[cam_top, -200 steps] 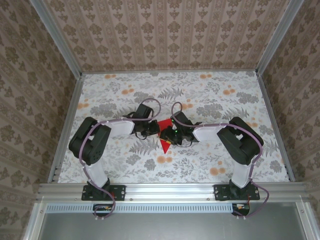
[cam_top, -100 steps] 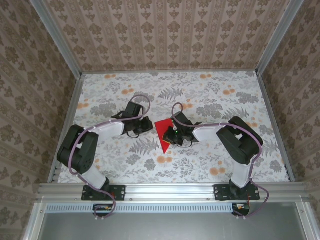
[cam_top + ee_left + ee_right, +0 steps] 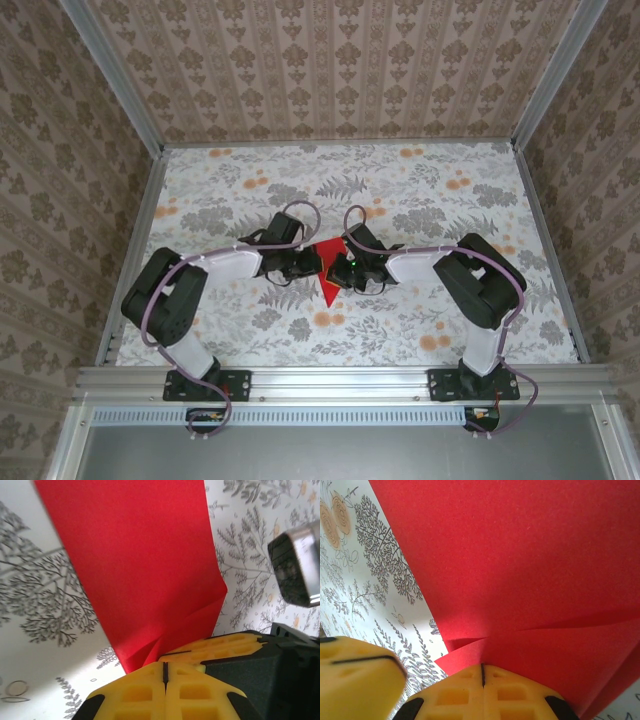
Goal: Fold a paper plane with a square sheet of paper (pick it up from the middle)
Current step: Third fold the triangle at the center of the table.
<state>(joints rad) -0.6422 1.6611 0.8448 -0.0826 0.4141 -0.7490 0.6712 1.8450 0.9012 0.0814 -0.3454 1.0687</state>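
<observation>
No legible text, label, brand, number or sign found in any view. The red square sheet of paper (image 3: pixel 145 565) is plain and unmarked. The worktop (image 3: pixel 420 190) carries a floral print only, without lettering.

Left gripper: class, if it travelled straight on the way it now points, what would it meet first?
The square sheet of paper, right at the left gripper's shut fingertips. The right gripper seems to lie just beyond, though depth is unclear.
</observation>
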